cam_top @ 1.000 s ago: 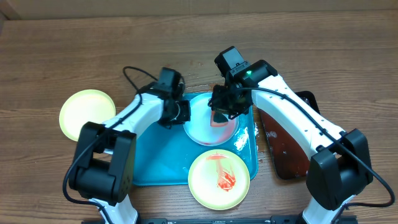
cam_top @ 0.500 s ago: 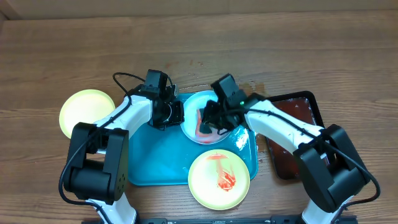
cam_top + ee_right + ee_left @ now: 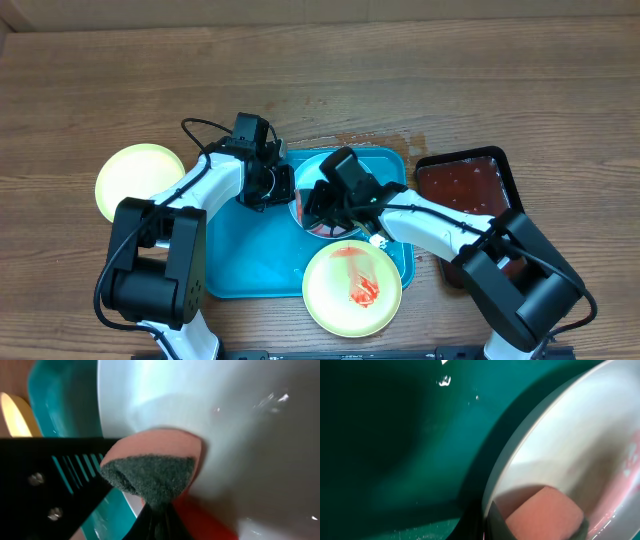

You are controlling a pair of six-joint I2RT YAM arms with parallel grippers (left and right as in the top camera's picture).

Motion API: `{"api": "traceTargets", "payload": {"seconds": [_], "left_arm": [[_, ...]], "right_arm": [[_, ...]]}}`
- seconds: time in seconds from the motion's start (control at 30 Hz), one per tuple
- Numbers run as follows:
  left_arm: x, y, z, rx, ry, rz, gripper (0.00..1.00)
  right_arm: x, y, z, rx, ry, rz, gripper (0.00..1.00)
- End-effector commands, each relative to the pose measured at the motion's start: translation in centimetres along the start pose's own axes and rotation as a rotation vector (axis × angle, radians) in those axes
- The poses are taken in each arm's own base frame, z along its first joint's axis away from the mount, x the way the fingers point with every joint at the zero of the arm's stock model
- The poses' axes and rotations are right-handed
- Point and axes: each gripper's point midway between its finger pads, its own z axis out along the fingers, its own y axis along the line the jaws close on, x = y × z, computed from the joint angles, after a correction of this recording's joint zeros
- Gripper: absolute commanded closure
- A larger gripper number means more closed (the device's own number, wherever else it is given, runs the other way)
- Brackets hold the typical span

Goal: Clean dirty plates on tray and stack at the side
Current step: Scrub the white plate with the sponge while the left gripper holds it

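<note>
Three plates (image 3: 352,290) — two yellow-green, one blue; two trays (image 3: 250,250).

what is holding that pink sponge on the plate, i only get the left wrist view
Observer: The right gripper. Its wrist view shows the sponge pinched in its jaws, green scouring side facing that camera.
Operator: any more dirty plates
Observer: Yes, a smeared yellow-green plate with red marks lies at the tray's front right corner, overhanging the rim.
Operator: anything set aside yet
Observer: One clean-looking yellow-green plate sits alone on the table, left of the tray.
</note>
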Motion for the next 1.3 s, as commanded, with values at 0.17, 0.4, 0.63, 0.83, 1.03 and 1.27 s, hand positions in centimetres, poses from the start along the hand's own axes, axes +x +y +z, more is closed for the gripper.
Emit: {"api": "traceTargets", "payload": {"seconds": [0.17, 0.4, 0.63, 0.83, 1.03, 1.27], "left_arm": [[3.6, 5.5, 2.3, -0.217, 0.109, -0.038, 0.96], [3.7, 5.8, 2.2, -0.231, 0.110, -0.038, 0.96], [3.7, 5.9, 2.2, -0.239, 0.112, -0.039, 0.96], [3.9, 6.0, 2.1, -0.243, 0.116, -0.040, 0.96], [3.9, 6.0, 2.1, -0.244, 0.119, -0.041, 0.96], [4.0, 6.0, 2.1, -0.245, 0.120, -0.041, 0.96]], "right_arm": [[1.7, -4.9, -1.4, 0.177, 0.108, 0.069, 0.96], [-2.2, -6.9, -3.9, 0.265, 0.043, 0.023, 0.96], [-6.8, -11.7, -8.3, 0.578, -0.123, -0.070, 0.96], [-8.6, -12.9, -9.6, 0.682, -0.202, -0.153, 0.96], [-6.7, -10.8, -7.8, 0.559, -0.092, -0.211, 0.96], [0.4, -5.5, -5.0, 0.281, 0.191, -0.272, 0.96]]}}
